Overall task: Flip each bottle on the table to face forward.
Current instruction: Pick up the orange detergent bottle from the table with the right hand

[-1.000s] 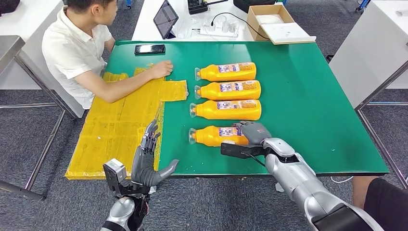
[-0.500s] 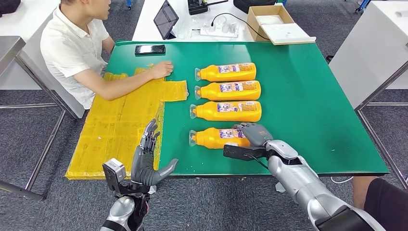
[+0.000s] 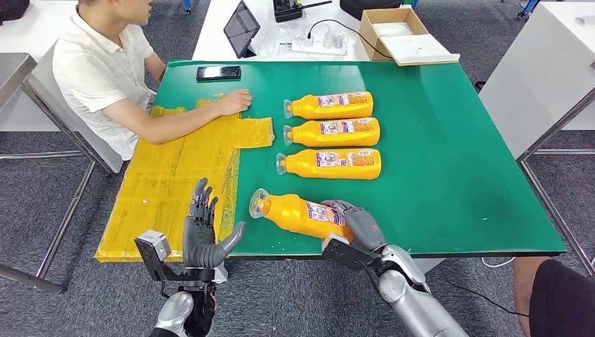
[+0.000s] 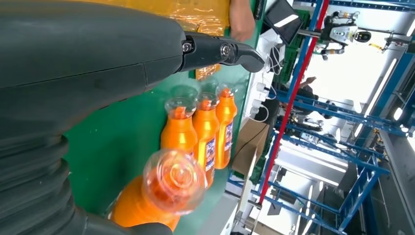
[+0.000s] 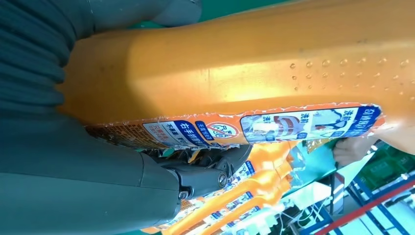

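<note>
Gripping the nearest bottle (image 3: 302,215) at lower centre, right hand (image 3: 356,226) fingers wrapped around its base, label legible in right wrist view, left hand (image 3: 203,235) spread, holding nothing.

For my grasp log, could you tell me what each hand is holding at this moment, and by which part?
The right hand grips the nearest orange bottle around its base end, with the capped neck pointing away. The left hand holds nothing, its fingers apart.
</note>
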{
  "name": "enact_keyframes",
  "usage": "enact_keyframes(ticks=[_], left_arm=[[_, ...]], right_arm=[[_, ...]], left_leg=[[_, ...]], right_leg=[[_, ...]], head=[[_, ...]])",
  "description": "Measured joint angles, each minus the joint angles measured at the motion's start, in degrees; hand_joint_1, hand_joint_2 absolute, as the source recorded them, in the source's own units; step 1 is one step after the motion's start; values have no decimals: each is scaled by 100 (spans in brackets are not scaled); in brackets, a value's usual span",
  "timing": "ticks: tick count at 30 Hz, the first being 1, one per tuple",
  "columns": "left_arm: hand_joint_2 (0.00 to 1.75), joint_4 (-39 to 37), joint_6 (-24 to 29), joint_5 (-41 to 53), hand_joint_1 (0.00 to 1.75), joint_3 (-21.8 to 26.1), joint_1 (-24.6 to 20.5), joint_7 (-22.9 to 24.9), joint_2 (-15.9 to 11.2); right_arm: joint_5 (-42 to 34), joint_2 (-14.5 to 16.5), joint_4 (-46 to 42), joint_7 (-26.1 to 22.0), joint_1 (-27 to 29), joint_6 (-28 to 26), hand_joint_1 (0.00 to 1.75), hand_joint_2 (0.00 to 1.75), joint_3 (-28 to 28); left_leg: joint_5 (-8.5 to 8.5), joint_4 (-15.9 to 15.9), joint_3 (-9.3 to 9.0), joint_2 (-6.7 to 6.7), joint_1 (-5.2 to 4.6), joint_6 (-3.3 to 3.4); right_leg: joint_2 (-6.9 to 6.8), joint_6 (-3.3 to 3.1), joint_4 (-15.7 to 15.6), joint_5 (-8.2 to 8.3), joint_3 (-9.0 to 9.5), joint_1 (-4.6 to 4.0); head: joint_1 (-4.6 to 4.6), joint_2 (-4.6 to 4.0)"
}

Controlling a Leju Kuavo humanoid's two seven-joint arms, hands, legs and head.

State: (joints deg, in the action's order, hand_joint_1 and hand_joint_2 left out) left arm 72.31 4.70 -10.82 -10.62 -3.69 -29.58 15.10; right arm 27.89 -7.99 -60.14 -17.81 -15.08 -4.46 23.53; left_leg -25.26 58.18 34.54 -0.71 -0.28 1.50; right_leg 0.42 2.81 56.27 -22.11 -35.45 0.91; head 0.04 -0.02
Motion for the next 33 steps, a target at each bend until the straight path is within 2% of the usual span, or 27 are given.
enact_keyframes(ticks=[5,7,10,14,18,22,28,33], left_arm=[[175,5,38,-53,0,38,8,14,11],[175,5,229,-322,0,86,10,72,45],[175,6,634,-929,0,174,14,112,99],[175,87,702,-1300,0,172,67,83,101],[175,358,194,-1353,0,-24,248,104,72],[175,515,-477,-588,0,-476,354,24,-53],[175,296,-660,-513,0,-866,320,231,-59],[175,205,-996,-558,0,-1012,275,10,-56]], right_arm=[[-28,11,-177,-20,138,-7,175,175,-110],[-182,53,-256,-144,199,-59,175,175,-178],[-638,232,-551,-503,361,-240,175,175,-375],[-1014,479,-1047,-769,519,-550,175,175,-575],[-1204,606,-1378,-953,591,-780,175,175,-737],[-1107,728,-1373,-1050,496,-453,175,175,-715],[-994,1145,-1092,-1198,235,-411,175,175,-308],[-1048,1351,-849,-1143,90,-376,175,175,43]], left_leg=[[-1,0,4,0,-5,1],[-1,0,6,-2,-5,1],[-1,0,11,-2,-3,1],[-1,0,14,-2,0,0],[-1,0,19,-2,-1,0],[-1,0,24,-4,-5,1],[0,0,22,-6,-1,0],[0,0,25,-7,2,-1]], right_leg=[[0,1,-1,1,-3,5],[0,2,-1,0,-5,5],[0,2,0,0,-12,4],[0,2,0,-2,-19,-1],[0,3,0,-3,-19,2],[0,8,0,-5,-20,7],[0,10,1,-6,-24,3],[0,10,2,-7,-25,1]], head=[[0,0],[1,0],[-1,0],[-1,0],[0,1],[1,0],[0,0],[1,0]])
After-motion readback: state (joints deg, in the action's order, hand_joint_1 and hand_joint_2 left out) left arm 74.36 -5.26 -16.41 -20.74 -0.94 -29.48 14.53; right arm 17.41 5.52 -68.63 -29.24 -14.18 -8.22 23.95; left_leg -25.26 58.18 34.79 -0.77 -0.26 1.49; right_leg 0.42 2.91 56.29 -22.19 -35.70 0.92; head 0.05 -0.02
